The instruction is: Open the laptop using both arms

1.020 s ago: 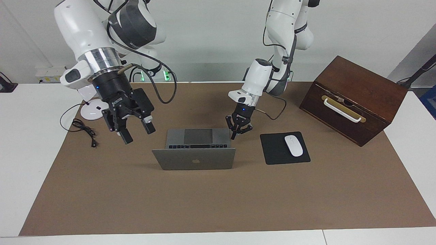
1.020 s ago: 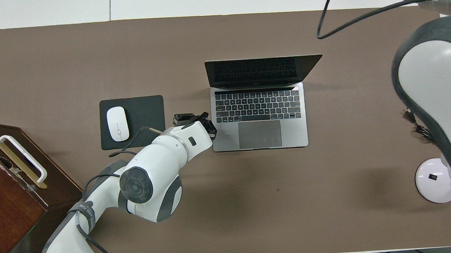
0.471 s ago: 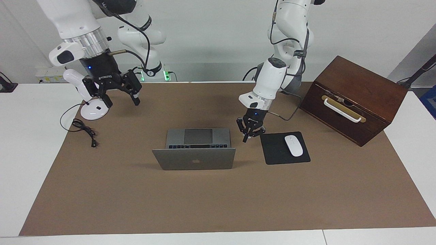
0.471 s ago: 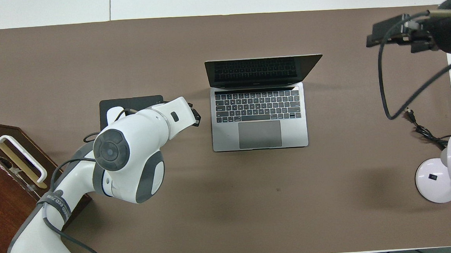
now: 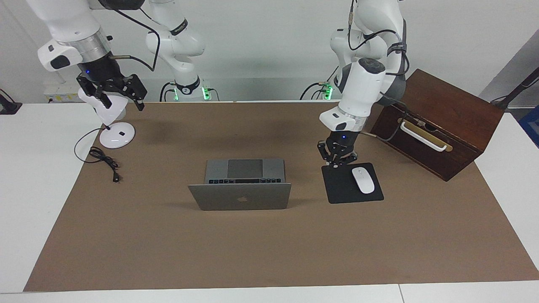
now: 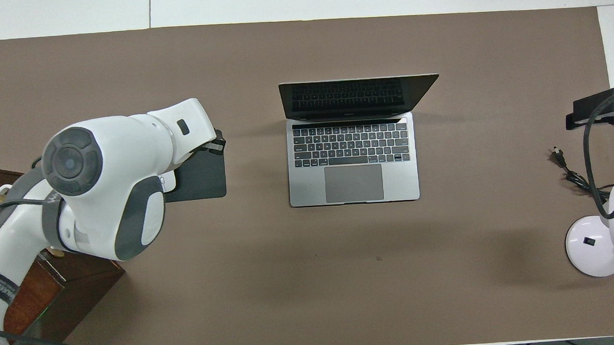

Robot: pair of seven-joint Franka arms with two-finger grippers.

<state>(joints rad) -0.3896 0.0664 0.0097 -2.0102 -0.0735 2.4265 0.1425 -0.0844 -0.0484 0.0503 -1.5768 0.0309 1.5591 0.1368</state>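
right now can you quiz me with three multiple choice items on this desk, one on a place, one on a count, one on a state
1. What is the left gripper over?
A. the laptop's keyboard
B. the mouse pad's edge nearer the laptop
C. the lamp

2. How many mice are on the mouse pad?
A. none
B. one
C. two

3. What state is the laptop in?
A. lid shut flat
B. lid up, keyboard showing
C. lying upside down

Answers:
1. B: in the overhead view its fingertips hang over that edge, clear of the laptop.
2. B: a single white mouse lies there.
3. B: the overhead view shows the keys and trackpad, with the screen standing up.
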